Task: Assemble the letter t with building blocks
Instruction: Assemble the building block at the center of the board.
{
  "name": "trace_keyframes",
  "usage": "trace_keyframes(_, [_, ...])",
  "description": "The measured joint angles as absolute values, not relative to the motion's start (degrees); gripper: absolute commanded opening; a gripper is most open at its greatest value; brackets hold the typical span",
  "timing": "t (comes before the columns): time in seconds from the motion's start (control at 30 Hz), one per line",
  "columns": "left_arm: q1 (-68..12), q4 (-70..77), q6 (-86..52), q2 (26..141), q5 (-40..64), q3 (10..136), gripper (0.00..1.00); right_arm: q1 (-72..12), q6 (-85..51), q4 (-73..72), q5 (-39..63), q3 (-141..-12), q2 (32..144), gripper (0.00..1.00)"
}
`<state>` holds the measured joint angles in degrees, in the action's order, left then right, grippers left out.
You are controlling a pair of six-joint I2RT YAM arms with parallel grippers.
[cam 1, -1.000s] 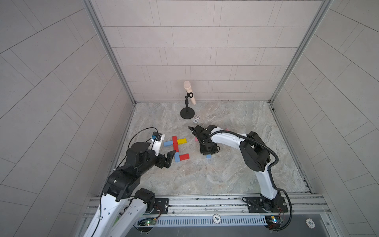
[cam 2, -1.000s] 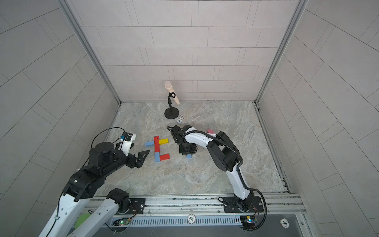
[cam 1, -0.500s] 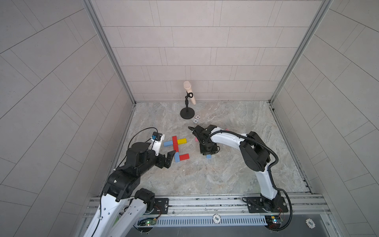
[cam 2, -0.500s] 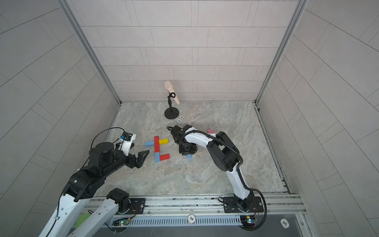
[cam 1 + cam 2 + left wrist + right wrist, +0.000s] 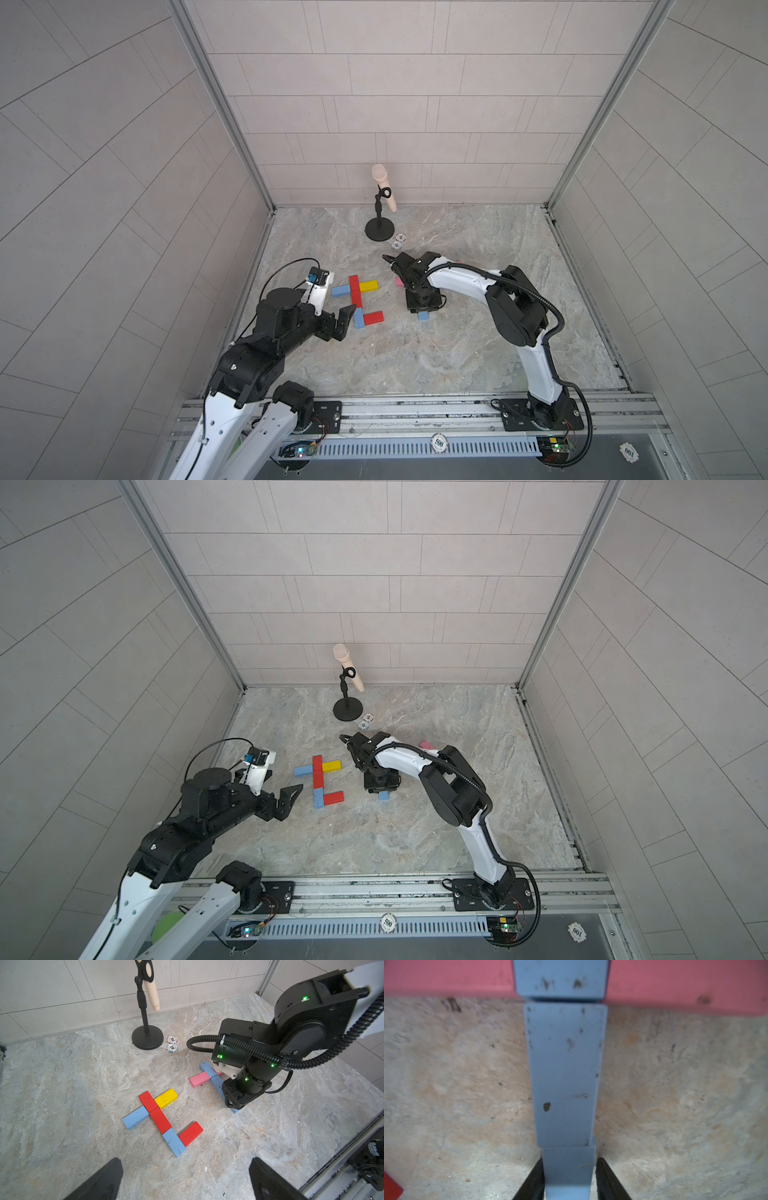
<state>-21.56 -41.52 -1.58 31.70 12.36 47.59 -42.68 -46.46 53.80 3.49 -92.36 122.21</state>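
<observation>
A figure of building blocks lies left of centre: a red stem (image 5: 154, 1111) crossed by a yellow block (image 5: 166, 1098) and a light blue one (image 5: 136, 1118), ending in a blue block (image 5: 173, 1145) and a red foot (image 5: 191, 1133). My left gripper (image 5: 187, 1167) hovers open before it, holding nothing. To the right, a pink block (image 5: 199, 1080) meets a line of blue blocks (image 5: 217, 1084). My right gripper (image 5: 569, 1167) points down over that line's near end. Its jaws straddle the last blue block (image 5: 568, 1165), with a thin gap at one finger.
A microphone stand (image 5: 380, 228) rises at the back, with two poker chips (image 5: 399, 241) beside its base. Another pink block (image 5: 424, 744) peeks out behind my right arm. Tiled walls close three sides, and a metal rail (image 5: 415, 409) runs along the front.
My right gripper's jaws have widened slightly around the blue block. Neither arm has visibly moved, and the blocks lie as before.
</observation>
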Motion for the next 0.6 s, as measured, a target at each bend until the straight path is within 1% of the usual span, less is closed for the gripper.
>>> trace_keyframes(0.3, [-21.56,-41.52,-1.61,31.75,12.36,47.59,1.00,-42.70,-45.95,53.78,2.85,-92.36,121.99,0.57])
trace_keyframes(0.43, [-21.56,-41.52,-1.63,31.77,12.36,47.59,1.00,-42.72,-45.41,53.87,2.46,-92.36,120.70,0.66])
trace_keyframes(0.6, [-21.56,-41.50,-1.67,31.79,12.36,47.59,1.00,-42.72,-44.38,54.72,1.98,-92.42,115.28,0.73])
